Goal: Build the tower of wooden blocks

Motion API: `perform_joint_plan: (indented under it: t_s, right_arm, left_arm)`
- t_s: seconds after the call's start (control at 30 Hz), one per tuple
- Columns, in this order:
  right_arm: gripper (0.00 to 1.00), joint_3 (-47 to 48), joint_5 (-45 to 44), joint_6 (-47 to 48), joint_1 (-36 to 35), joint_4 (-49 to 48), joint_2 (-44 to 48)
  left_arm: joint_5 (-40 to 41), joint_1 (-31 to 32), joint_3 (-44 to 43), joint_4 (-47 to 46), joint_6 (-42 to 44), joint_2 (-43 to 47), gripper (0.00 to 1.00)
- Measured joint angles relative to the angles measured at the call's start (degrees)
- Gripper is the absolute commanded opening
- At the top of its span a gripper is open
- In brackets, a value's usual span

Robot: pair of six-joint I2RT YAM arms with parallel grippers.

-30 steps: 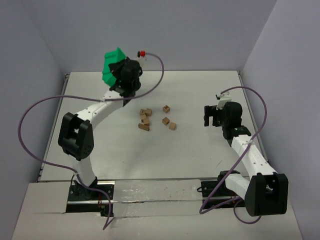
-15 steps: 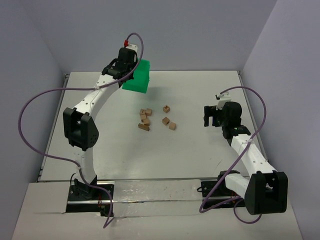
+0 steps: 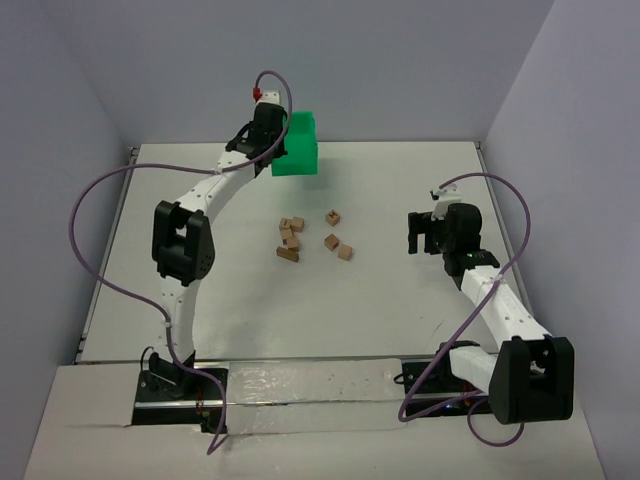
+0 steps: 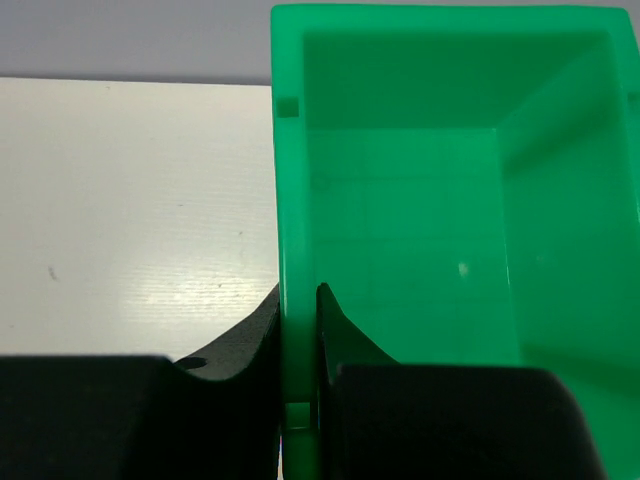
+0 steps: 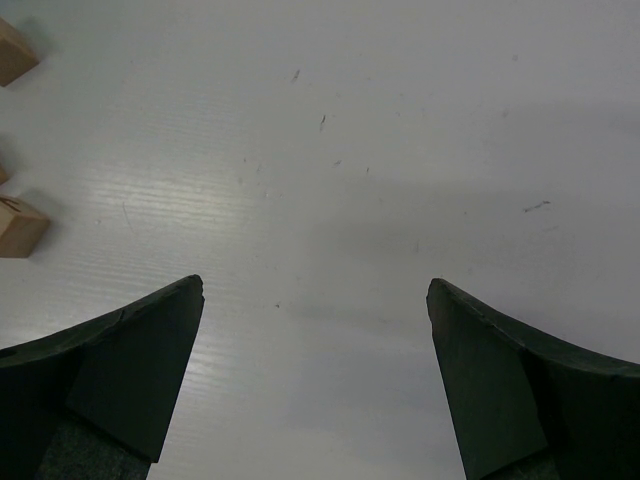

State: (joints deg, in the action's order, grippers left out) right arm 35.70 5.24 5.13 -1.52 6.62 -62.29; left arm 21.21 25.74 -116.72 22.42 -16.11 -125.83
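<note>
Several small tan wood blocks lie loose mid-table: a cluster (image 3: 289, 240), a single block (image 3: 333, 217) and a pair (image 3: 338, 246). No tower shows in any view. My left gripper (image 3: 272, 148) is at the table's far edge, shut on the left wall of the green bin (image 3: 298, 148). In the left wrist view its jaws pinch that wall (image 4: 298, 300), and the bin's inside (image 4: 420, 230) holds nothing. My right gripper (image 3: 418, 232) hangs open to the right of the blocks. In the right wrist view it (image 5: 315, 290) is over bare table, with three blocks (image 5: 18, 228) at the left edge.
The white table (image 3: 400, 300) ends at walls at the back and on both sides. The left arm's purple cable (image 3: 100, 200) loops over the table's left part. The right arm's cable (image 3: 505, 200) arcs near the right wall.
The left arm has carried the green bin from the far left to the right along the back edge and turned it upright. The right arm has stayed in place.
</note>
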Motion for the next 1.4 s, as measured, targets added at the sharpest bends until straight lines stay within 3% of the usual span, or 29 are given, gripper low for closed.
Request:
perform_joint_plan:
  t_s: [0.33, 0.6, 0.9, 1.2, 1.4]
  right_arm:
    - [1.00, 0.0, 0.0, 0.0, 0.0, 0.0, -1.6]
    - [1.00, 0.0, 0.0, 0.0, 0.0, 0.0, -1.6]
    - [1.00, 0.4, 0.1, 0.0, 0.0, 0.0, -1.6]
    - [1.00, 0.6, 0.1, 0.0, 0.0, 0.0, -1.6]
    - [1.00, 0.6, 0.2, -0.2, 0.0, 0.0, -1.6]
  left_arm:
    - [0.9, -0.7, -2.7, -7.3, -1.0, -8.9, 0.00]
    - [-2.9, -3.0, -6.6, -11.7, -0.5, -13.9, 0.02]
    - [-6.7, -3.6, -8.8, -13.7, 2.1, -18.0, 0.19]
    - [-6.1, -3.6, -11.8, -14.6, 3.7, -20.8, 0.23]
    - [-5.0, -3.6, -12.6, -15.0, 3.7, -22.1, 0.34]
